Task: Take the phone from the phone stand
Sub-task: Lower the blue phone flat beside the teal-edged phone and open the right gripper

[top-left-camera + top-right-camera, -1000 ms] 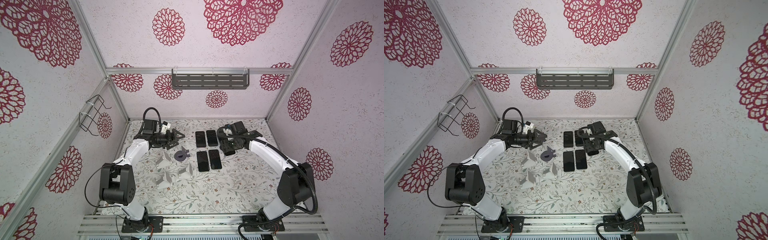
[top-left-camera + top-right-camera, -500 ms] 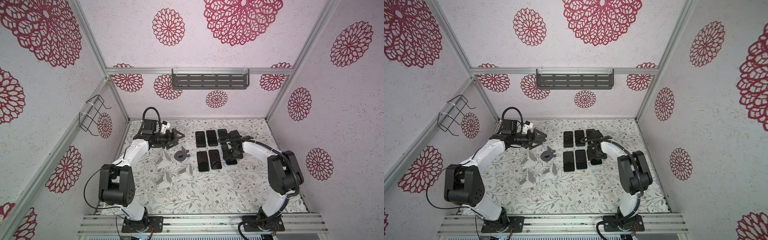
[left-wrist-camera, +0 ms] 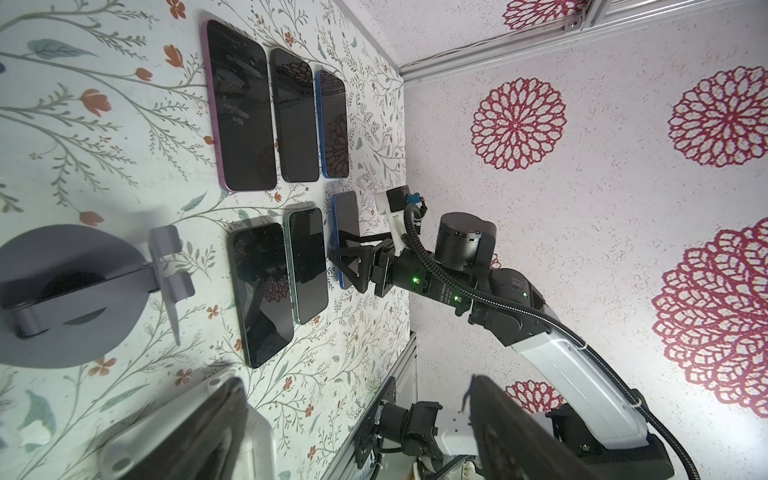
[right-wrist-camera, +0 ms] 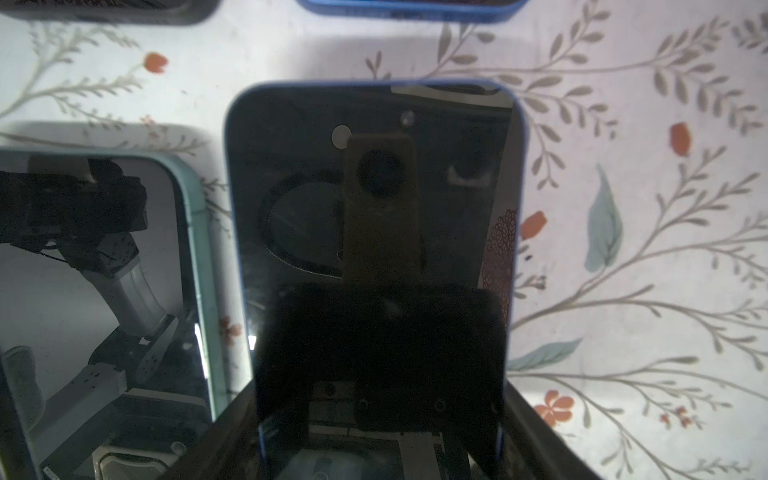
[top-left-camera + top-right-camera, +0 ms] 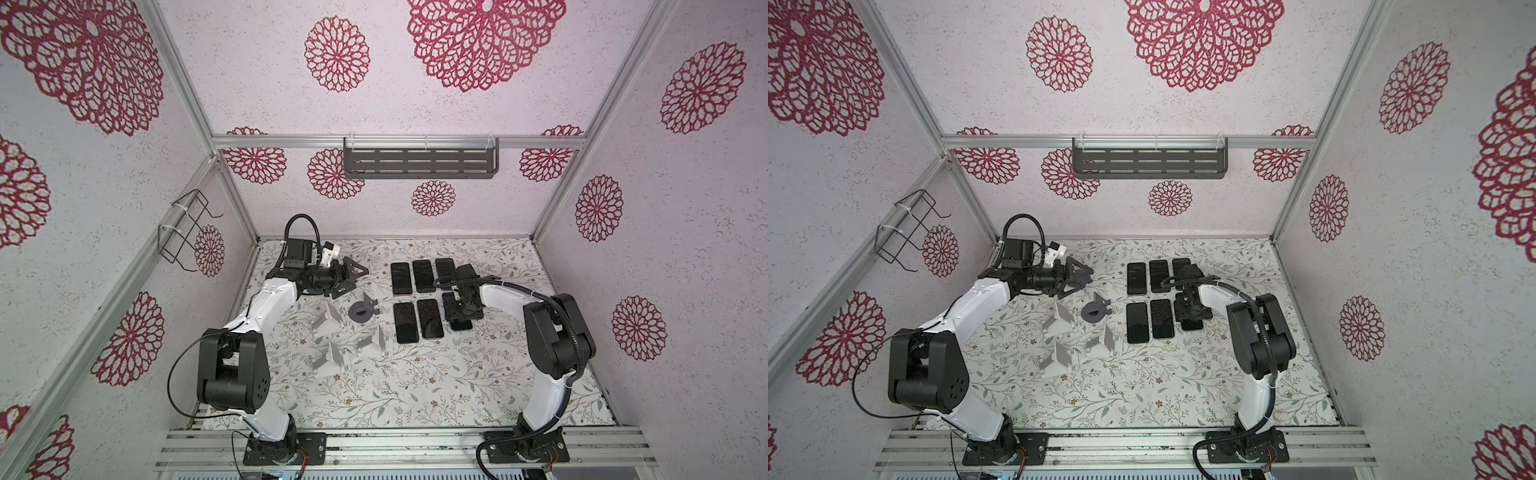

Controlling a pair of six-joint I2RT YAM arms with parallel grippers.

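A blue-cased phone (image 4: pixel 374 199) lies flat on the floral table at the right end of the near row of phones (image 5: pixel 460 325). My right gripper (image 4: pixel 378 449) points down over it, one finger against each long edge (image 3: pixel 347 232), shut on it across its width. The dark grey round phone stand (image 5: pixel 362 311) (image 3: pixel 62 291) holds nothing. My left gripper (image 5: pixel 356 280) (image 5: pixel 1080 280) hovers behind that stand, open and empty, as the left wrist view (image 3: pixel 361 424) shows.
Several other dark-screened phones lie flat in two rows (image 5: pixel 424 275) (image 5: pixel 430 319), close beside the blue one. Three pale grey stands (image 5: pixel 328 324) (image 5: pixel 332 359) (image 5: pixel 374 345) stand left of centre. A wire rack (image 5: pixel 183 232) hangs on the left wall and a grey shelf (image 5: pixel 419 162) on the back wall.
My right gripper has come forward from the back row down onto the near row with the blue phone, and its elbow has folded inward. The left arm has not moved.
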